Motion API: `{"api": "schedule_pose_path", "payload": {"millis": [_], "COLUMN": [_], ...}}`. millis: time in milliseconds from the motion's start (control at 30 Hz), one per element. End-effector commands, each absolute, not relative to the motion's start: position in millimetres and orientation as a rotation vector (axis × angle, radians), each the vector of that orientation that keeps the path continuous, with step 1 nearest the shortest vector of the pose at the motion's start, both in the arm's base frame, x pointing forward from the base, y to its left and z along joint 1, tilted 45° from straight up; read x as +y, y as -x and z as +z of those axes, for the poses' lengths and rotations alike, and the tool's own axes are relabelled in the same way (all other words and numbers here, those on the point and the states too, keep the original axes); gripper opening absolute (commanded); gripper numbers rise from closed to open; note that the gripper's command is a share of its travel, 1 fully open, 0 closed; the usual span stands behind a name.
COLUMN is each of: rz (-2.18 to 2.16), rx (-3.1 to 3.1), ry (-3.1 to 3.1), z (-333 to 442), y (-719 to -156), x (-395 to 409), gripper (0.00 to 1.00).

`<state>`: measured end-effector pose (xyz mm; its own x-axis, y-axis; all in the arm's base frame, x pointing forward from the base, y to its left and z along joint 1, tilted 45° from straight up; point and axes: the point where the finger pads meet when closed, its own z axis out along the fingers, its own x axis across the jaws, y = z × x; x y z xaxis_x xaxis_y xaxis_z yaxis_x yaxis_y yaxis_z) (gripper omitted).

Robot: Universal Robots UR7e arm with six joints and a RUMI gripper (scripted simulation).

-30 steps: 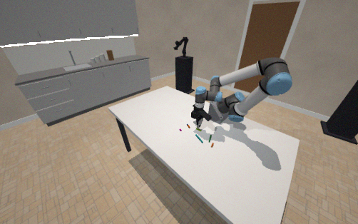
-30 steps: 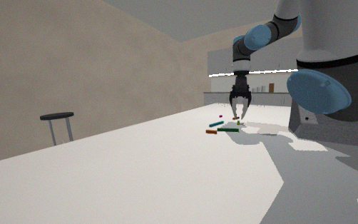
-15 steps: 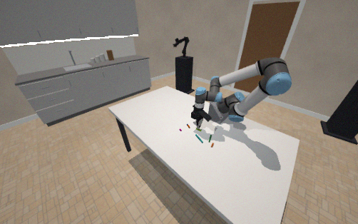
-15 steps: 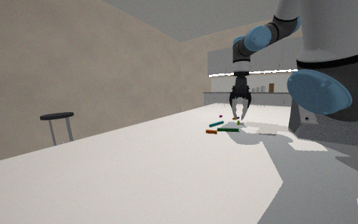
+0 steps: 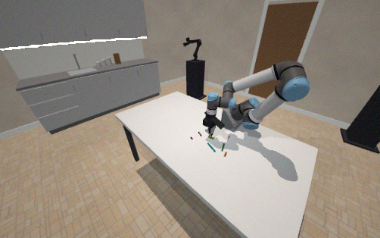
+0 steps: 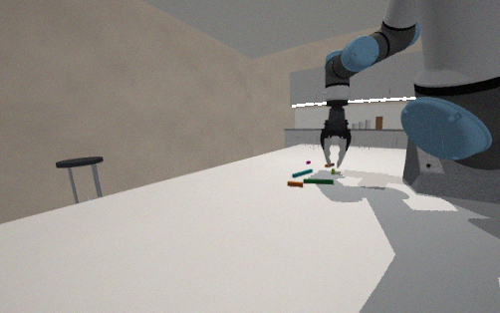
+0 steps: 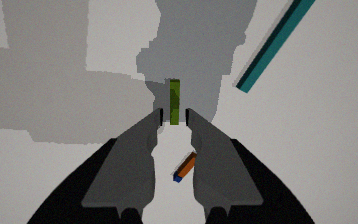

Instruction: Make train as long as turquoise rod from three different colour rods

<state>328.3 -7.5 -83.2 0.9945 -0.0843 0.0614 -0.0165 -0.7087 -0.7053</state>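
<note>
My gripper hangs a little above the table, fingers a narrow gap apart with nothing gripped. A lime rod lies flat right below it, lined up with the gap and running out beyond the fingertips. A short orange rod with a tiny blue rod at its end lies under the right finger. The long turquoise rod lies slanted to the right. A green rod, a second orange rod and a magenta rod lie nearby.
The rods sit on a white table. The arm's base stands close behind the rods. A stool stands beside the table.
</note>
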Motion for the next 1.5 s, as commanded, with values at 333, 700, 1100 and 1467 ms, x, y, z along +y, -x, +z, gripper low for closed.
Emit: {"api": "schedule_pose_path", "payload": {"millis": [333, 700, 1100, 1467], "rz": [-0.114, -0.114, -0.114, -0.114], "rx": [0.07, 0.07, 0.07, 0.07], "ry": [2.357, 2.357, 2.357, 2.357], "z": [-83.1, -83.8, -89.9, -94.6], "y": [-328.5, -328.6, -329.5, -330.2], "x": [-7.9, -7.3, -1.3, 3.4], "gripper": [0.14, 0.14, 0.14, 0.14]}}
